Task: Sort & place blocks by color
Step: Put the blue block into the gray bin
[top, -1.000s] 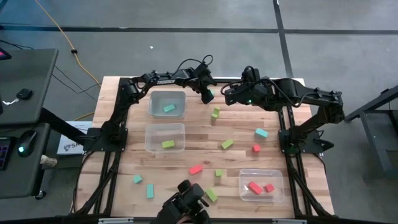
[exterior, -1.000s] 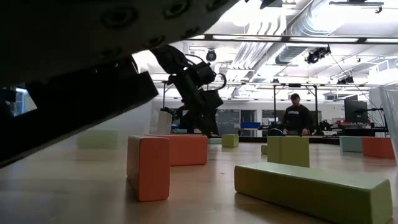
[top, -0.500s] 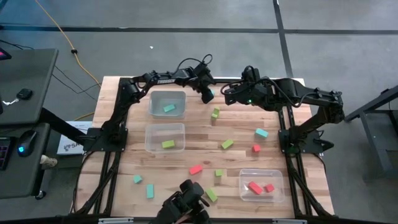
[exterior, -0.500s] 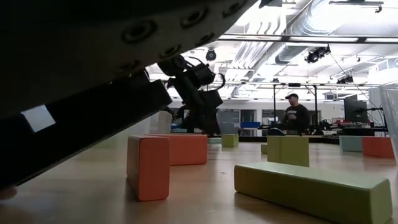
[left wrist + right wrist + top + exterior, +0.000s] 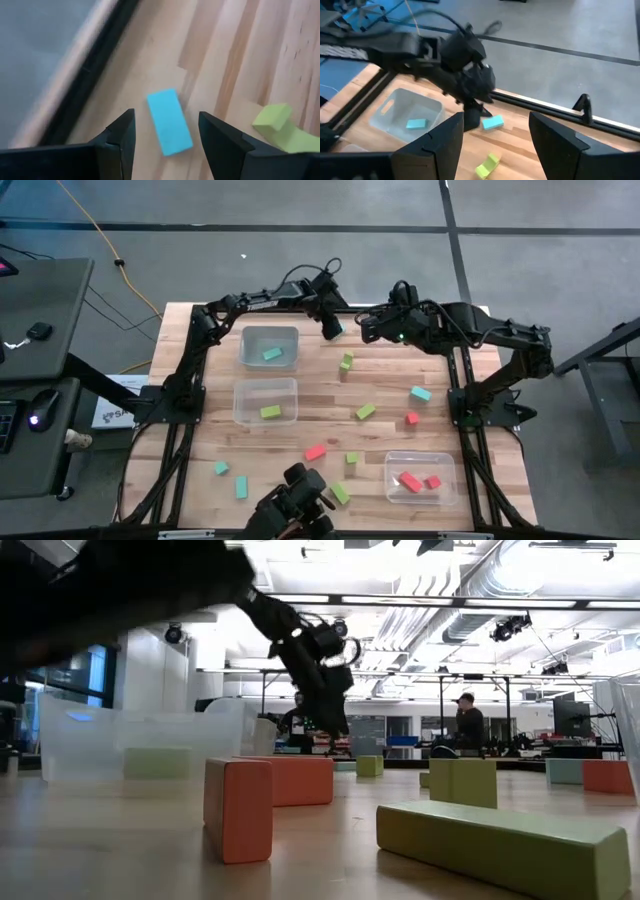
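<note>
- The left gripper [image 5: 165, 137] is held above a cyan block [image 5: 169, 121] lying flat near the far edge of the bench [image 5: 300, 435]; its jaws are spread to either side of the block, with nothing between them but air.
- That cyan block is also picked out in the right wrist view [image 5: 492, 122], just beside the far bin [image 5: 268, 347], which already holds one cyan piece.
- The right gripper [image 5: 366, 330] is kept waiting, also close to the far bin on its side toward the right arm — jaws spread and empty.
- Elsewhere, measured from the far bin: a second bin [image 5: 265, 401] with a green block sits directly nearer the camera side, a third bin [image 5: 420, 477] with red pieces stands well apart at the opposite corner, and loose green, red and cyan blocks are scattered between them.
- The step in hand is judged to be the rise away from the cyan block, which stays on the bench.
- A further rise is called for next, until the jaws are well clear of the block, then a withdrawal — the block lies close to the bench edge, so a nudge outward should be avoided.
</note>
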Tool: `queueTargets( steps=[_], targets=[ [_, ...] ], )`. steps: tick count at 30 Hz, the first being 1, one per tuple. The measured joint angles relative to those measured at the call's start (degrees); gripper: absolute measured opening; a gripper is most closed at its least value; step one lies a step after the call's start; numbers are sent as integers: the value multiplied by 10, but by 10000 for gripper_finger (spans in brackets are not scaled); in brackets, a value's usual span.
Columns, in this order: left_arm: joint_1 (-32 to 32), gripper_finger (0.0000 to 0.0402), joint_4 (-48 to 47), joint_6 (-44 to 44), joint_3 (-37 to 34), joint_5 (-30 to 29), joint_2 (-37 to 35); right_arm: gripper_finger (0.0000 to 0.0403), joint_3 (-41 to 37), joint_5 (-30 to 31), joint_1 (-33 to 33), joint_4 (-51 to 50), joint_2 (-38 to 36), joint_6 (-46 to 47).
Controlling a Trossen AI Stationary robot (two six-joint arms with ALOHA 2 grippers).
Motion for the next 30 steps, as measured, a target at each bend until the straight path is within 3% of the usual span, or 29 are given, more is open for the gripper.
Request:
queueTargets(
  steps=[12,21,30],
  targets=[
    [45,166,-88,5,104,-6,-63,216,0,-98,-103,75,0,-206],
    [78,166,-94,6,126,-7,-143,216,0,-264,-213,154,0,-396],
    [98,166,-96,5,127,-24,-243,216,0,-356,-308,222,11,-556]
  ],
)
